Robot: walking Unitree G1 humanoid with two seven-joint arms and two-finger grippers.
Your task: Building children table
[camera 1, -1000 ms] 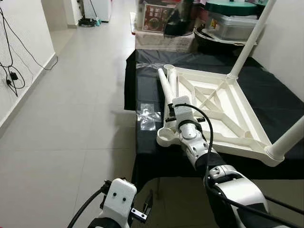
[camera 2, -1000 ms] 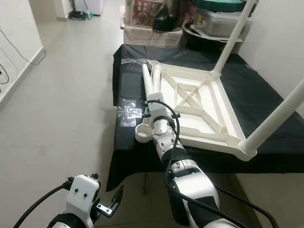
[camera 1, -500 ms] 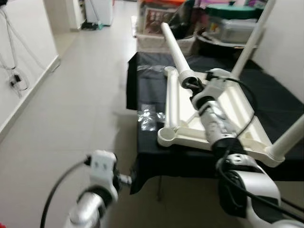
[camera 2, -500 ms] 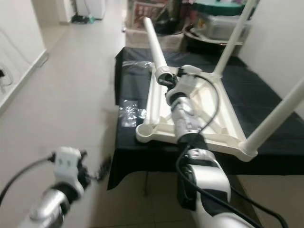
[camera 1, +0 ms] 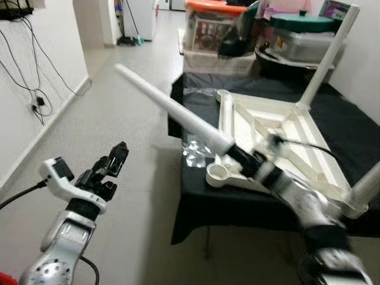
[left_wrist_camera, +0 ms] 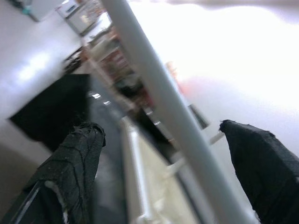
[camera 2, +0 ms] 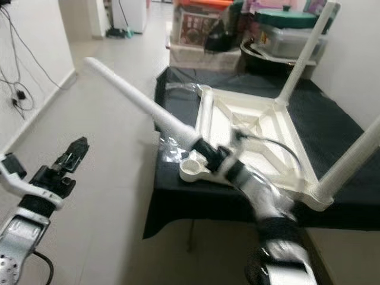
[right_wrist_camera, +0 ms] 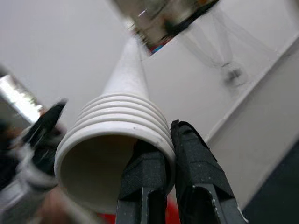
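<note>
My right gripper (camera 1: pixel 243 159) is shut on the threaded end of a loose white table leg (camera 1: pixel 172 108). The leg slants up and to the left, out over the floor. In the right wrist view the black fingers (right_wrist_camera: pixel 142 184) pinch the leg's ribbed rim (right_wrist_camera: pixel 117 123). The white table top (camera 1: pixel 267 100) lies upside down on a black-covered table (camera 1: pixel 344 124), with an upright leg (camera 1: pixel 332 47) at the far corner and another (camera 1: pixel 367 187) at the near right. An empty socket (camera 1: pixel 218 173) sits at the near left corner. My left gripper (camera 1: pixel 117 155) is open, raised below the leg and apart from it.
Another loose leg (camera 1: pixel 225 116) lies along the table top's left edge. Strips of clear tape are stuck on the black cloth. Storage boxes (camera 1: pixel 214 29) crowd the far end. A wall with hanging cables (camera 1: pixel 24 77) runs along the left, with tiled floor (camera 1: pixel 124 124) between.
The right arm has swung the leg from pointing up and away to slanting left over the floor. The left arm has risen, its gripper now pointing toward the leg. The head view has shifted.
</note>
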